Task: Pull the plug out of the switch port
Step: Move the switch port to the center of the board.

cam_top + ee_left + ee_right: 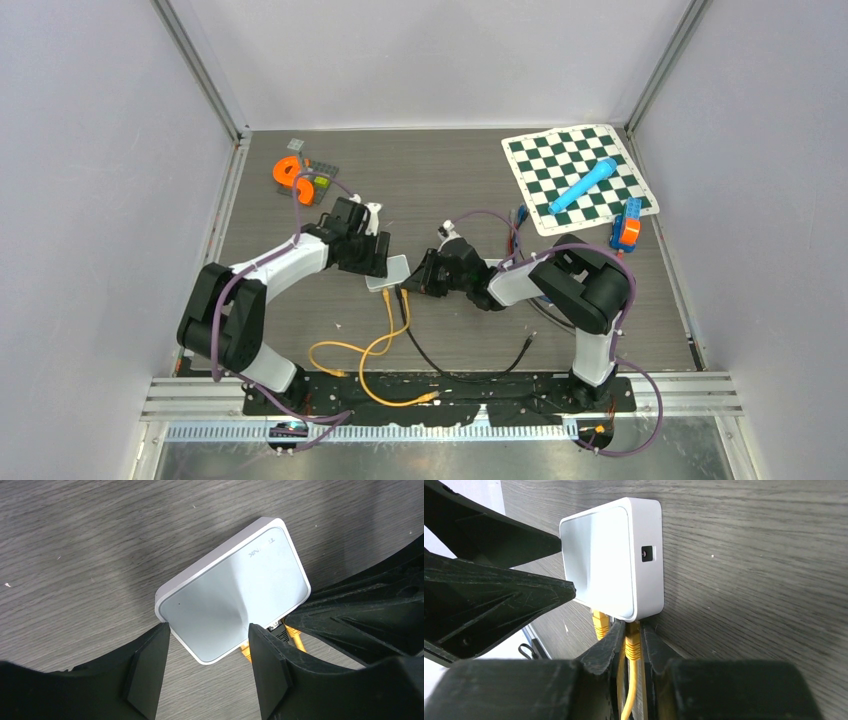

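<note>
The white switch (pixel 388 272) lies flat mid-table, with two yellow cables (pixel 385 330) plugged into its near edge. My right gripper (pixel 632 630) is shut on the right-hand yellow plug (pixel 632 647), which still sits in its port; a black plug is beside it, with a second yellow plug (pixel 600 625) beyond that. My left gripper (pixel 207 650) is open, its fingers (pixel 150 670) straddling a corner of the switch (pixel 235 595), tips at its edges. In the top view the left gripper (pixel 375 262) and the right gripper (pixel 415 285) meet at the switch.
A black cable (pixel 470 370) loops toward the front edge. A green checkered mat (pixel 620 150) with a blue cylinder (pixel 582 185) lies back right, with a blue and orange piece (pixel 628 225) next to it. Orange parts (pixel 293 178) sit back left.
</note>
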`<state>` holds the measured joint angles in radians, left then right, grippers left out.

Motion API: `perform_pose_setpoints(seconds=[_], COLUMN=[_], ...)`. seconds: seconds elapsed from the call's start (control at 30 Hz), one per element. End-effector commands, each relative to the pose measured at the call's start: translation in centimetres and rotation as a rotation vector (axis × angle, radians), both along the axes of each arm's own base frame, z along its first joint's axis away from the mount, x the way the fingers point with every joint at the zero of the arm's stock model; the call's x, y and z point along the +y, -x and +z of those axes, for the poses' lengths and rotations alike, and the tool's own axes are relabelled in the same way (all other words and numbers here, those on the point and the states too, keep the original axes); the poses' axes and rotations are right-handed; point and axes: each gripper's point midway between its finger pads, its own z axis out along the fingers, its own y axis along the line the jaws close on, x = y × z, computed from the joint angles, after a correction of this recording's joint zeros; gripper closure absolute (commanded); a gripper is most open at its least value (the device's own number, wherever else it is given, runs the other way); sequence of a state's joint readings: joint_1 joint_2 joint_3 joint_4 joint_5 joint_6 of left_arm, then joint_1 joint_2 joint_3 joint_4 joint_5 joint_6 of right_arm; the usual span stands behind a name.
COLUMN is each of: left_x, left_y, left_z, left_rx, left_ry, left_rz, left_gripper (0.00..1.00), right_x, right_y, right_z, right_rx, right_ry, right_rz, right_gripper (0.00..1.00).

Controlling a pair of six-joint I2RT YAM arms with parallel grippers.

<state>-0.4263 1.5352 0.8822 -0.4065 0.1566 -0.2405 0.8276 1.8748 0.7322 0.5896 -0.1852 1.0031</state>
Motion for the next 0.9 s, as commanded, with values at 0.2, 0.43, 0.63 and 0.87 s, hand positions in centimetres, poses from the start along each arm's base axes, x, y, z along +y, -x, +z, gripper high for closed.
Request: perform_pose_setpoints(seconds=[0.2, 0.43, 0.63, 0.87], left_x=[0.2, 0.7, 1.1, 1.3], left_y=[1.9, 1.9, 1.7, 1.7], left_z=[-2.4, -2.4, -2.2, -2.5], left_rx=[0.092, 0.09, 0.075, 0.076], left_ry=[0.044, 0.043, 0.042, 0.036], left_rz=[0.069, 0.109, 0.142, 0.161], left_gripper=[0.39, 0.39, 0.39, 0.39], right_x=[0.0, 0.1, 0.2, 0.0], right_y=[0.8, 1.3, 1.9, 2.4], right_z=[-1.0, -0.5, -0.4, -0.6], right_rx=[-0.064, -0.083, -0.086, -0.094], right_ry=[0.083, 0.084, 0.087, 0.117], right_rz=[0.119, 0.174, 0.219, 0.263], right_gripper=[0.95, 0.95, 0.95, 0.95])
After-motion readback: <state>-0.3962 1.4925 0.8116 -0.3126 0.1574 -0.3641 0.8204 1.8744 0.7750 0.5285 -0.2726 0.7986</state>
